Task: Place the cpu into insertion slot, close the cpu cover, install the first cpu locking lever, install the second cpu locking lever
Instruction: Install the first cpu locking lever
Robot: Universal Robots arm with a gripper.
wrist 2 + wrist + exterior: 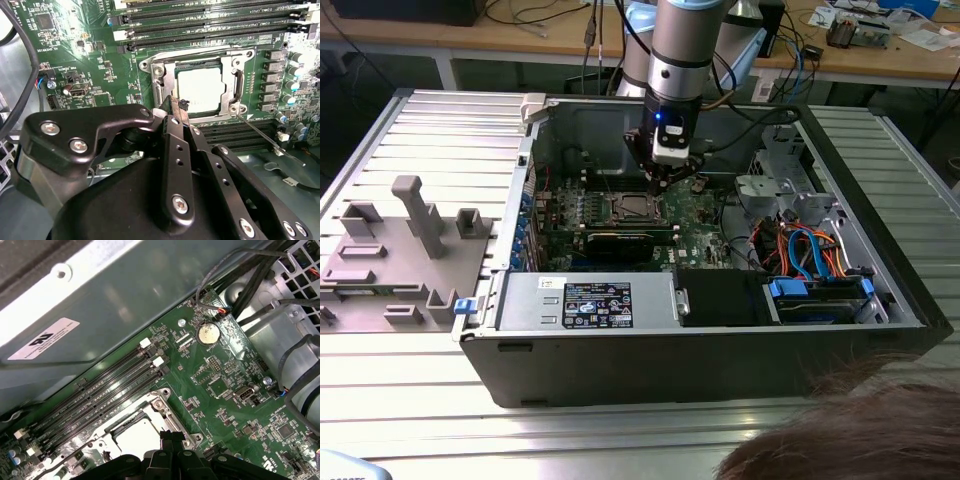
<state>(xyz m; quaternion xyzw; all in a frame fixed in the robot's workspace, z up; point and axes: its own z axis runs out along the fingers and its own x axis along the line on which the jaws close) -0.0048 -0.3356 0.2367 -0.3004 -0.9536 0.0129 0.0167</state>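
**CPU seated mid-board, gripper fingers together at the socket's edge**

The cpu cover (200, 56) is a thin metal frame that looks stiff. It appears to lie flat over the insertion slot (148, 65), which sits mid-board between two banks of memory slots (200, 22). The cpu (200, 90) shows through the cover's cut-out, lying level in the slot. I judge the chip to be light, rigid and fragile. Its smooth metal top would give little grip, so opposite edges look like the safest hold. A thin locking lever (265, 137) angles away from the socket's corner and seems unlatched. It looks springy and is probably best pressed near its free end. The gripper (177, 106) has its fingers pressed together with nothing between them. Its tips are at the socket's rim, though I cannot tell whether they touch it.

A slatted metal table (440, 110) carries the open computer case (620, 355). The green motherboard (75, 50) lies on the case floor, crowded with small parts. Room to work is tight, with the case walls close by and bundled cables (800, 245) near the case's edge at the exterior view's right.
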